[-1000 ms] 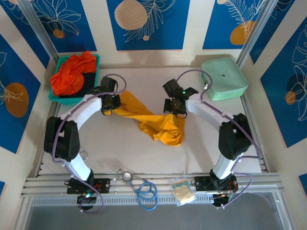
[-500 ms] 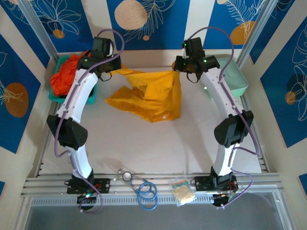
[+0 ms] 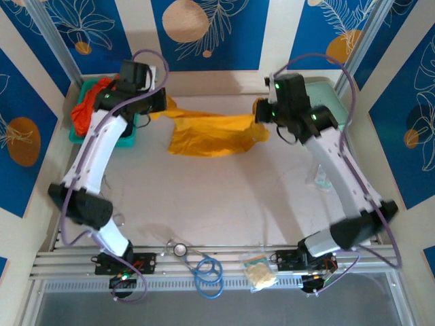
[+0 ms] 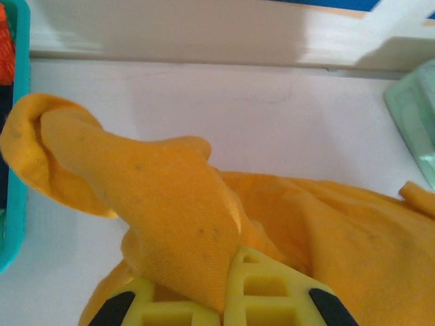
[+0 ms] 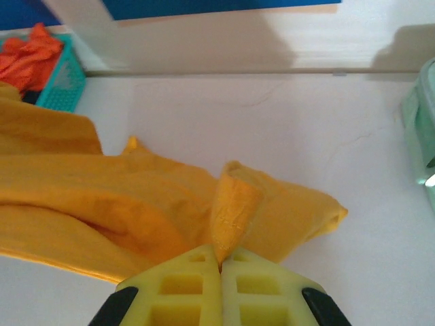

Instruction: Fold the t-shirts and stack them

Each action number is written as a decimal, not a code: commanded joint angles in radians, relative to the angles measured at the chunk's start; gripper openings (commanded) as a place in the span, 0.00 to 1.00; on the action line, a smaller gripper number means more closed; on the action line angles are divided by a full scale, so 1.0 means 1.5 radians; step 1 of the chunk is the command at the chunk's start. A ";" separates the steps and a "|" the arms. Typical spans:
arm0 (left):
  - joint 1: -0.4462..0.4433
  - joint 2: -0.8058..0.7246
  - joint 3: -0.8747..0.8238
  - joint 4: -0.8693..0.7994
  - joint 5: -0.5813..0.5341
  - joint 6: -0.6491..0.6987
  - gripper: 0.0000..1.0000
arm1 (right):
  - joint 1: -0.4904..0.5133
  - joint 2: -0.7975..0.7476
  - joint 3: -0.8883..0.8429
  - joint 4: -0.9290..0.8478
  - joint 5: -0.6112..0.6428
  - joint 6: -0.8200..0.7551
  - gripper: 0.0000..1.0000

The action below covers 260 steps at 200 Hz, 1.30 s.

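My left gripper (image 4: 223, 302) is clenched on a bunched corner of the mustard-yellow t-shirt (image 3: 211, 132), and my right gripper (image 5: 219, 266) is pinching the opposite end. The shirt spans between them near the far wall, draping down to the tabletop (image 3: 224, 197). Red-orange t-shirts (image 5: 30, 54) sit heaped in the teal tray (image 4: 12, 224), far left.

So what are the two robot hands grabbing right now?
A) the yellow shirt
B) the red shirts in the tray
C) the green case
A: the left gripper and the right gripper are each shut on a pinch of the yellow t-shirt, which stretches between them.
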 commanded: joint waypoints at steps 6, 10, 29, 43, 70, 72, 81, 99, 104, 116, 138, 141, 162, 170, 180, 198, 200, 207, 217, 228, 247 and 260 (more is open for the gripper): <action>-0.016 -0.090 -0.026 -0.032 0.051 0.006 0.00 | -0.015 -0.105 -0.043 0.019 0.014 0.027 0.00; -0.017 -0.093 -0.022 -0.040 0.055 0.005 0.00 | -0.019 -0.110 -0.036 0.011 0.015 0.028 0.00; -0.020 -0.097 0.008 -0.067 0.083 0.005 0.00 | -0.036 -0.123 0.013 -0.021 0.004 0.023 0.00; -0.021 -0.088 0.032 -0.076 0.090 0.001 0.00 | -0.047 -0.116 0.046 -0.027 -0.002 0.015 0.00; -0.020 -0.040 0.092 -0.080 0.063 0.004 0.00 | -0.082 -0.062 0.112 -0.026 -0.010 -0.012 0.00; -0.020 -0.035 0.099 -0.080 0.061 0.005 0.00 | -0.086 -0.056 0.120 -0.026 -0.011 -0.014 0.00; -0.020 -0.007 0.131 -0.081 0.047 0.012 0.00 | -0.103 -0.024 0.150 -0.027 -0.017 -0.022 0.00; -0.018 0.064 0.216 -0.085 0.019 0.031 0.00 | -0.140 0.049 0.220 -0.022 -0.034 -0.039 0.00; -0.017 0.086 0.243 -0.085 0.013 0.037 0.00 | -0.150 0.072 0.240 -0.018 -0.040 -0.041 0.00; -0.010 0.143 0.316 -0.087 0.009 0.050 0.00 | -0.172 0.129 0.299 -0.018 -0.050 -0.044 0.00; 0.006 0.246 0.460 -0.082 0.012 0.057 0.00 | -0.203 0.247 0.460 -0.053 -0.071 -0.035 0.00; 0.007 0.256 0.474 -0.078 0.012 0.057 0.00 | -0.207 0.264 0.487 -0.061 -0.074 -0.033 0.00; 0.016 0.285 0.499 -0.014 0.020 0.059 0.00 | -0.221 0.370 0.689 -0.121 -0.097 -0.023 0.00; 0.017 0.285 0.498 0.005 0.023 0.060 0.00 | -0.222 0.400 0.761 -0.145 -0.109 -0.021 0.00; 0.017 0.281 0.498 0.021 0.035 0.059 0.00 | -0.221 0.415 0.816 -0.160 -0.119 -0.021 0.00; 0.016 0.259 0.492 0.036 0.061 0.060 0.00 | -0.213 0.370 0.787 -0.150 -0.113 -0.026 0.00; 0.016 0.255 0.491 0.037 0.063 0.061 0.00 | -0.213 0.361 0.775 -0.146 -0.113 -0.027 0.00; 0.016 0.240 0.483 0.040 0.069 0.065 0.00 | -0.207 0.319 0.719 -0.127 -0.108 -0.032 0.00; 0.014 0.209 0.455 0.047 0.073 0.072 0.00 | -0.197 0.244 0.610 -0.076 -0.099 -0.041 0.00; 0.010 0.161 0.394 0.068 0.079 0.080 0.00 | -0.181 0.147 0.460 0.004 -0.085 -0.053 0.00; 0.002 0.058 0.223 0.127 0.088 0.090 0.00 | -0.160 0.001 0.213 0.101 -0.069 -0.045 0.00; -0.008 -0.015 0.054 0.183 0.088 0.090 0.00 | -0.151 -0.081 0.068 0.122 -0.070 -0.016 0.00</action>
